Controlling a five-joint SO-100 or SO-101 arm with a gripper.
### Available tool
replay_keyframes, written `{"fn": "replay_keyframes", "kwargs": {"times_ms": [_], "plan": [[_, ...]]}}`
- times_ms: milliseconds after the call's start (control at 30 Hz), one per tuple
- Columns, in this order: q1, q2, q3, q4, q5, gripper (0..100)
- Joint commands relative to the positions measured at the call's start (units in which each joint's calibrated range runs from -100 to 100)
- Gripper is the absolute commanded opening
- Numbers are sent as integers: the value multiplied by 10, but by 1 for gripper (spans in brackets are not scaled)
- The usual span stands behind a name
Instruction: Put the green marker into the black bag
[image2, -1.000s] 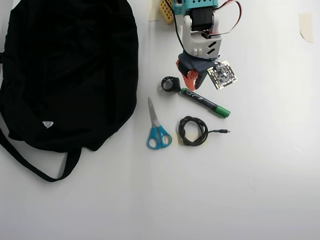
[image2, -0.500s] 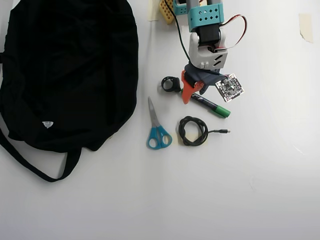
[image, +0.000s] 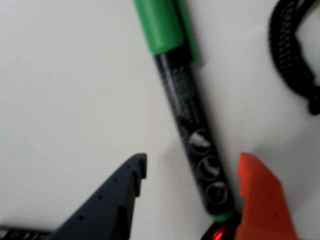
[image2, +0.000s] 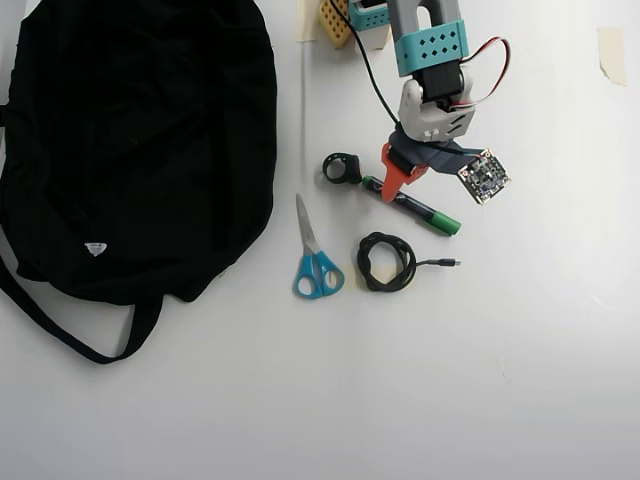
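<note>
End effector (image: 192, 172) spread, straddling green marker (image: 192, 125): glossy black barrel, blurred unreadable white icons, smooth green cap at 12 o'clock.

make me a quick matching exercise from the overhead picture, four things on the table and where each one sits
Things:
1. black bag
2. green marker
3. scissors
4. coiled cable

Places, in the overhead view:
A. right below the marker, plug end pointing right
B. filling the left side of the table, strap trailing toward the bottom
C. under the hand, lying slanted, green cap at its lower right end
D. between the bag and the cable, blue handles toward the bottom

Pairs: 1-B, 2-C, 3-D, 4-A
</note>
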Motion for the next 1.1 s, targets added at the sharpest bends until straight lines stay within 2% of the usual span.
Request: {"fn": "replay_keyframes", "kwargs": {"times_ms": [0, 500, 700, 900, 1067], "plan": [[-6, 30, -46, 4, 2, 23], [7, 82, -59, 4, 0, 23], [10, 83, -52, 4, -2, 14], [19, 106, -55, 4, -2, 12], [20, 114, -64, 4, -13, 2]]}}
